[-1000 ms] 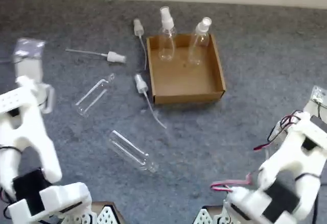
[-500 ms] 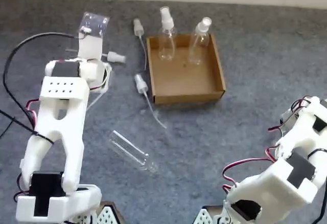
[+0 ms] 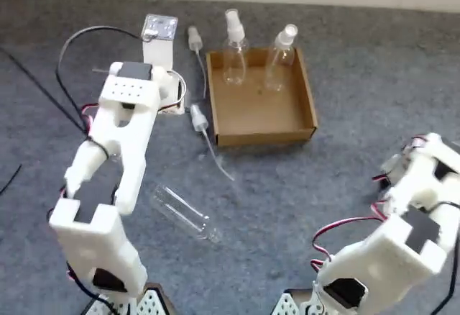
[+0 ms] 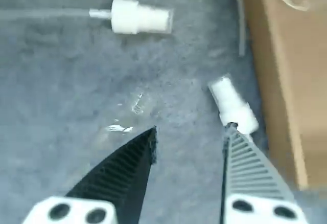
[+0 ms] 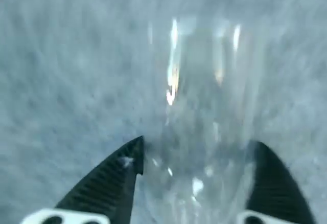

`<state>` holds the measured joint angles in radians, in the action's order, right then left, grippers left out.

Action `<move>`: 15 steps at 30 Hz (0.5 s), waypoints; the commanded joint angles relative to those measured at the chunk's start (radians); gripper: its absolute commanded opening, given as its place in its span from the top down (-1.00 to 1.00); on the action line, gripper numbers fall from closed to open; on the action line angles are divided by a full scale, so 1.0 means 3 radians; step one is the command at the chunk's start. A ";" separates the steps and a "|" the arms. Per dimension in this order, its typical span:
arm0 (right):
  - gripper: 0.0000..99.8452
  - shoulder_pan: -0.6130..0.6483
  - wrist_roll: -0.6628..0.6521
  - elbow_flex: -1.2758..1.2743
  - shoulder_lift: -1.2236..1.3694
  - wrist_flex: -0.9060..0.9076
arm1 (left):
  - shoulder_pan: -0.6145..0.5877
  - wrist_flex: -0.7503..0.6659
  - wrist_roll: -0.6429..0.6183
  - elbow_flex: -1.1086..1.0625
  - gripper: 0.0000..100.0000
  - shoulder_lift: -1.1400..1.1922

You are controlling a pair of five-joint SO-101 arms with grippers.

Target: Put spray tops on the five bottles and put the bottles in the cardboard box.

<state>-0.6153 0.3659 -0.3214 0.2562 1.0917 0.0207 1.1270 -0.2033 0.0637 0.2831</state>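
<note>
1. Hanging over the table toward its far edge, the left gripper is partly open with nothing between its jaws. Its grey fingertip sits right at the head of a spray top; whether they touch is unclear.
2. That spray top lies just beside the left wall of the cardboard box, with its tube trailing toward the near edge.
3. A second spray top lies flat ahead of the left gripper, apart from it, its tube stretched along the table.
4. A third spray top lies near the far edge, just off the box's far-left corner.
5. The left boxed bottle and the right boxed bottle, both with tops on, stand upright against the box's far wall.
6. A bare bottle lies on its side toward the near edge.
7. The right arm stands at the near-right corner. The right gripper is at a clear bottle, which is blurred, and I cannot tell whether it has hold of it.
</note>
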 commanded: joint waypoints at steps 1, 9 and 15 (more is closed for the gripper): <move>0.25 0.0110 -0.0174 0.0069 -0.0003 0.0176 | 0.0059 0.0041 -0.0419 0.0289 0.60 0.0176; 0.25 0.0100 -0.0235 0.0079 -0.0023 0.0161 | 0.0064 0.0026 -0.0583 0.0315 0.60 0.0345; 0.25 0.0110 -0.0251 0.0473 -0.0028 0.0335 | 0.0059 -0.0148 -0.0844 0.0284 0.60 0.0376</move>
<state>-0.5999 0.3092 -0.2723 0.2608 1.1485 0.0192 1.1208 -0.4227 0.1112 0.4012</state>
